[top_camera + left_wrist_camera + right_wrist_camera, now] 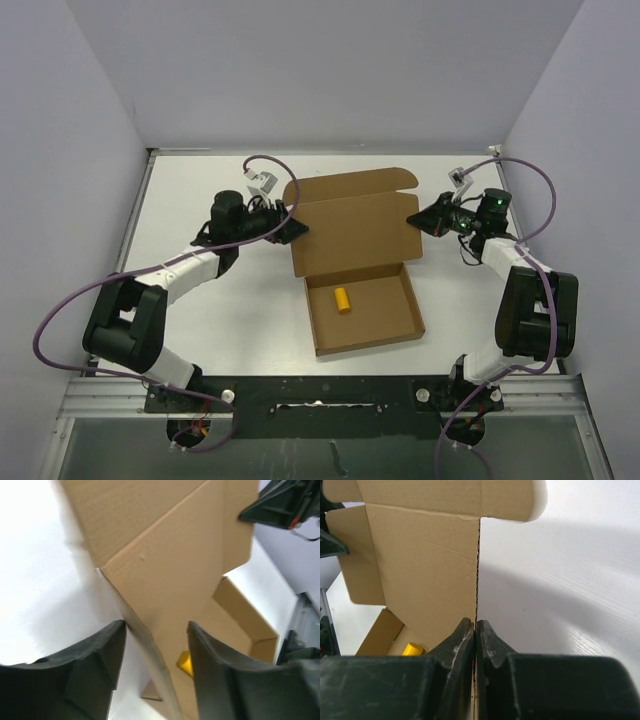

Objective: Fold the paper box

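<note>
The paper box is brown cardboard with its shallow tray at the front and its lid raised behind. My left gripper is open at the lid's left edge. In the left wrist view the lid's edge stands between the spread fingers of that gripper, and I cannot tell whether it touches them. My right gripper is shut on the lid's right edge. In the right wrist view that gripper pinches the thin cardboard edge.
A small yellow cylinder lies inside the tray; it also shows in the left wrist view and the right wrist view. White walls enclose the table on three sides. Cables loop over both arms.
</note>
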You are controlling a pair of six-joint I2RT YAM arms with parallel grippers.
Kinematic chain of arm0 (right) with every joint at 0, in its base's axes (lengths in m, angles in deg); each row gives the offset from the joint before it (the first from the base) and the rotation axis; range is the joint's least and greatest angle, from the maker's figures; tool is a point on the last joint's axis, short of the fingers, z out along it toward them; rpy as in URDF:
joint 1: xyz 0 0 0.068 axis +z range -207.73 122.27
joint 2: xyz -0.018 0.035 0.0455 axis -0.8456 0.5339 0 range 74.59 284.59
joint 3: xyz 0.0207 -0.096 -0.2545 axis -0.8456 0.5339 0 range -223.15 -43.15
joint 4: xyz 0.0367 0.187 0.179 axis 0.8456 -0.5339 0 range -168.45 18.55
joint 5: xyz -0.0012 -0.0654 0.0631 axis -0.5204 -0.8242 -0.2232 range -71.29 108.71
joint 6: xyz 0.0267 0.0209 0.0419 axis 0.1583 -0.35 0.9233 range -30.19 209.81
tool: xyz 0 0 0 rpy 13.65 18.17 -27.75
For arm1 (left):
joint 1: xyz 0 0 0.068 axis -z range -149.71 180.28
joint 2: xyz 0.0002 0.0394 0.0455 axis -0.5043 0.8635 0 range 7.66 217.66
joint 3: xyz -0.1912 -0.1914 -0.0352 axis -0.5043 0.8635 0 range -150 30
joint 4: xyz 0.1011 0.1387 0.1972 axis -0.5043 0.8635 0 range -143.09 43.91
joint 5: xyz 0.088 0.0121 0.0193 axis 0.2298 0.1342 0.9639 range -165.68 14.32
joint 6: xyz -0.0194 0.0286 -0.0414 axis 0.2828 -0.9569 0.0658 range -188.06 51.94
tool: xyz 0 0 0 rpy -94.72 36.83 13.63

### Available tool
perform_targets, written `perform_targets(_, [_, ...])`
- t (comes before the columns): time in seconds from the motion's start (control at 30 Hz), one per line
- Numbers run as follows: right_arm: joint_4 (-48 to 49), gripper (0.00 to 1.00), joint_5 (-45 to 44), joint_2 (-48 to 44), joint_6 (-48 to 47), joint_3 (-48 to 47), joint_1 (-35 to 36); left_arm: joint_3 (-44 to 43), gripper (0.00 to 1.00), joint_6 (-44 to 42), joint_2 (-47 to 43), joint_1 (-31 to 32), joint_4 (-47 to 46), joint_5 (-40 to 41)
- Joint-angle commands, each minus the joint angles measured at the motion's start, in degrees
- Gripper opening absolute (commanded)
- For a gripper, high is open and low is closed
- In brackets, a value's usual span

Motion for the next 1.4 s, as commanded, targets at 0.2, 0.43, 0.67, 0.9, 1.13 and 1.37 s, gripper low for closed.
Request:
perform_targets(0.2, [-1.56,0.00,-0.37,-7.25,-5.50,-1.00,3.02,-8.79,0.11,-6.96,-2.43,0.59,16.36,12.51])
perform_targets(0.43, [-2.10,0.19,7.96,-10.21,-7.30,-1.76,3.90,-4.57,0.02,-12.38,-4.83,-0.24,6.99,9.12])
perform_targets(0.67, [3.13,0.65,19.82,-7.47,-2.34,-2.67,-1.55,0.45,0.00,-21.66,-7.79,-3.95,-0.48,2.19])
perform_targets(0.9, [-18.49,0.63,15.71,-11.86,-20.70,-8.02,-7.24,1.69,0.00,-23.62,-9.29,-5.26,-1.99,0.38])
perform_targets(1.13, [-24.11,0.04,5.54,-5.13,-22.38,-10.01,-6.08,1.72,0.00,-23.22,-9.52,-5.47,-2.35,-0.24])
perform_targets(1.37, [-24.53,0.02,16.49,-8.61,-34.61,-4.83,-0.28,1.71,0.00,-23.23,-9.87,-5.48,-0.76,2.22])
